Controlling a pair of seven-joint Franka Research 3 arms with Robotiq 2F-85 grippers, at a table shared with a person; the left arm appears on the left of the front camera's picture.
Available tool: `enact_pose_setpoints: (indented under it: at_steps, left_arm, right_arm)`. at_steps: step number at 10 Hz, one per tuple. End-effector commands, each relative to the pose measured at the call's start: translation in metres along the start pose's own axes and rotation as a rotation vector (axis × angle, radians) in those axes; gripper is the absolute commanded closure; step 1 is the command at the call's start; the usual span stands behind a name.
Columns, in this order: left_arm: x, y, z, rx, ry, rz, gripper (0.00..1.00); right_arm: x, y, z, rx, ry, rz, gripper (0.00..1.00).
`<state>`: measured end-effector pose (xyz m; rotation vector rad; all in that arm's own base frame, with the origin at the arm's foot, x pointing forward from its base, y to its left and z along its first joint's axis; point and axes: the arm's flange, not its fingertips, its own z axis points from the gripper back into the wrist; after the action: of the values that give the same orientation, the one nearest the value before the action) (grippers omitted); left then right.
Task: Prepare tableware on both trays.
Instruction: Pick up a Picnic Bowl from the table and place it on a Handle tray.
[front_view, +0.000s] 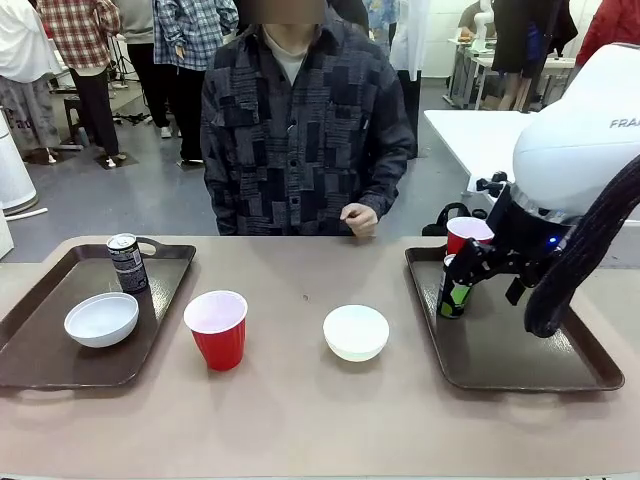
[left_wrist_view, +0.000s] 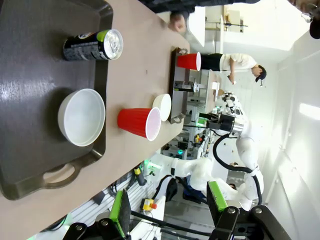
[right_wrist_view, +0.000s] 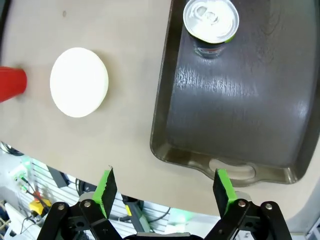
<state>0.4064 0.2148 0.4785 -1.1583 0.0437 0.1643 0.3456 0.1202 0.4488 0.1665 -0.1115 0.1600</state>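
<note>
Front, left tray (front_view: 40, 350): sits at the left end of the desk (front_view: 300, 420). I see the left bowl (front_view: 101, 319), white, in it, with the black-blue can (front_view: 127, 262) upright behind the bowl.
Front, desk middle: the middle cup (front_view: 216, 328), red, stands upright on the bare desk. The middle bowl (front_view: 355, 332), white, sits apart to its right, between the trays.
Front, right tray (front_view: 520, 360): the slim black can (front_view: 455, 292) stands upright near the left rim, and the far cup (front_view: 467, 232), red, is at the far left corner.
Front, right tool (front_view: 480, 265): hangs over the right tray, just beside the slim black can.
Front, person: stands at the far side, one hand (front_view: 358, 217) at the desk edge.
Left wrist, left tool (left_wrist_view: 167, 205): the green pads are wide apart with nothing between them. The tool is well off the desk, with the left tray, left bowl and black-blue can ahead.
Right wrist, right tool: the fingers are spread and empty above the tray's handle end. The slim black can stands farther in, clear of both fingers. The middle bowl lies on the desk outside the tray rim.
</note>
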Motion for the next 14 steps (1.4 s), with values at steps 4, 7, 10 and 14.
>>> enact_pose_setpoints:
  at_steps: [4,7,10,14]
  left_arm:
    - [-0.001,-0.003,0.003,0.001,0.009,0.008,0.19]
    - [-0.001,-0.003,0.003,0.001,0.009,0.008,0.19]
    - [-0.001,-0.003,0.003,0.001,0.009,0.008,0.19]
    - [-0.001,-0.003,0.003,0.001,0.009,0.008,0.19]
  right_arm:
    - [0.04,0.067,-0.059,-0.049,0.042,-0.036,0.0]
    - [0.06,0.084,-0.057,-0.102,-0.021,-0.086,0.0]
    - [0.041,0.079,-0.064,-0.033,0.052,-0.018,0.0]
    - [0.063,0.109,-0.079,-0.112,0.02,-0.139,0.0]
